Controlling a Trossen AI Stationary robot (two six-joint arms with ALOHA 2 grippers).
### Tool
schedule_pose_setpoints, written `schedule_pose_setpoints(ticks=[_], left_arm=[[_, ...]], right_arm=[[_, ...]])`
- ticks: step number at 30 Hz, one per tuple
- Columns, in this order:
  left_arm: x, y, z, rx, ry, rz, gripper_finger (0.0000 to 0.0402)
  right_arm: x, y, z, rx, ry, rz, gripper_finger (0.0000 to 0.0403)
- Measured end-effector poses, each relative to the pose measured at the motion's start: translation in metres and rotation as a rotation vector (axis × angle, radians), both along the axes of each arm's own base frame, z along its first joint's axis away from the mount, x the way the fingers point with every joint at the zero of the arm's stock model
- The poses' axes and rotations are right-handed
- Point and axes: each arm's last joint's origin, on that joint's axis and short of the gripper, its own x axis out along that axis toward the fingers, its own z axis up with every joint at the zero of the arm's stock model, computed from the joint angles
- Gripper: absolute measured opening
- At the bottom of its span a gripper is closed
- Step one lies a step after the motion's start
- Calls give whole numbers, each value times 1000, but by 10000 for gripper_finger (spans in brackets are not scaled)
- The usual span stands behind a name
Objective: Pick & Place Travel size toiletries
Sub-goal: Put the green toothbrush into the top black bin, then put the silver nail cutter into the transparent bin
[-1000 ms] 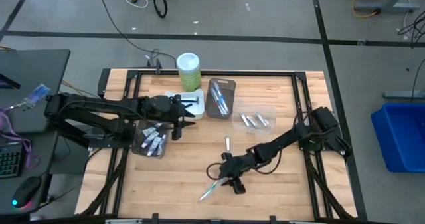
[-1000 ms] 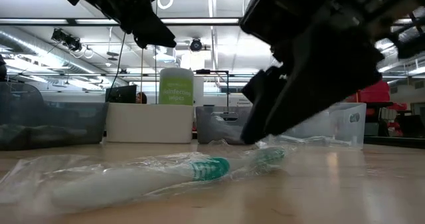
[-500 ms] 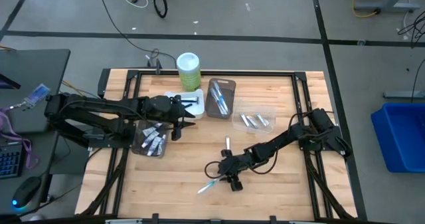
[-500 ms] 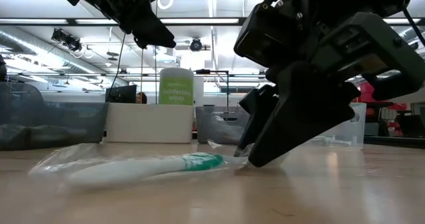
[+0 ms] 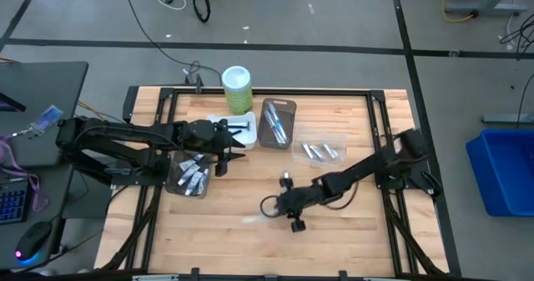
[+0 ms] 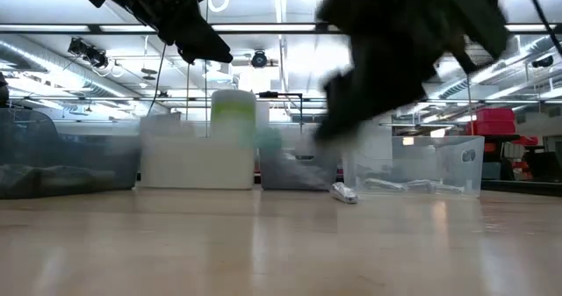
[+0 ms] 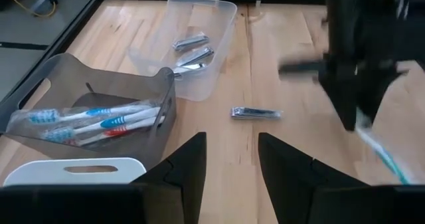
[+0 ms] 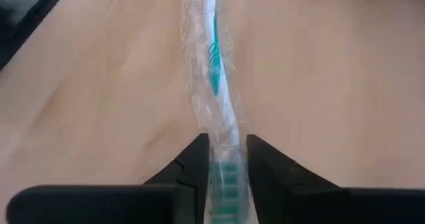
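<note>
A white-and-green toothbrush [image 8: 214, 64] in a clear wrapper sits in my right gripper [image 8: 226, 144], which is shut on it above the table's middle [image 5: 289, 206]. The left wrist view shows this toothbrush [image 7: 376, 148] hanging below that gripper. My left gripper [image 7: 229, 159] is open, touches nothing and hovers over the trays at the far left [image 5: 233, 151]. A silvery nail clipper [image 7: 255, 112] lies flat on the wood. More toothbrushes [image 7: 93, 121] lie in the grey tray [image 5: 277, 122]. My right gripper pinches the wrapped toothbrush between its two fingers at the green end [image 8: 228, 174]. The fingers [image 8: 194, 159] lie along the toothbrush. The toothbrush is lifted clear of the table, and its long white part [image 7: 372, 141] hangs slanting below the gripper.
A clear tray [image 5: 319, 152] holds silvery clippers. A brown tray [image 5: 190, 178] holds mini tubes, next to a white tray [image 5: 219, 121] and a green canister [image 5: 237, 87] at the far edge. Bare wood lies toward the near edge.
My right gripper has shut on the toothbrush's green end, then risen and moved a little toward the far edge. The toothbrush, which lay flat on the wood near the near edge, is now lifted clear and hangs below the gripper.
</note>
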Motion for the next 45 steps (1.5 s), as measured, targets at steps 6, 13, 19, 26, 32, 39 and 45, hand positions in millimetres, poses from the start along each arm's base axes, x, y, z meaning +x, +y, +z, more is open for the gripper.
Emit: schedule_pose_setpoints(ticks=[6, 13, 19, 26, 32, 39, 45], left_arm=[[0, 0, 1, -1, -8, 1, 146], [1, 0, 2, 8, -20, 7, 146], [1, 1, 2, 11, -24, 14, 146], [1, 1, 2, 11, -24, 15, 146], [1, 1, 3, 12, -25, 16, 146], [1, 1, 2, 11, -23, 16, 146], [1, 1, 2, 11, -21, 16, 146]], right_arm=[[-14, -31, 65, -504, -226, -357, 86], [-9, -100, 93, -451, -457, -1145, 87], [5, -157, 63, -163, -346, -1171, 87], [9, -201, 32, 4, -203, -1144, 91], [7, -215, 20, 50, -114, -1087, 136], [5, -210, 19, 134, -79, -1125, 197], [7, -192, 33, 30, -135, -1049, 212]])
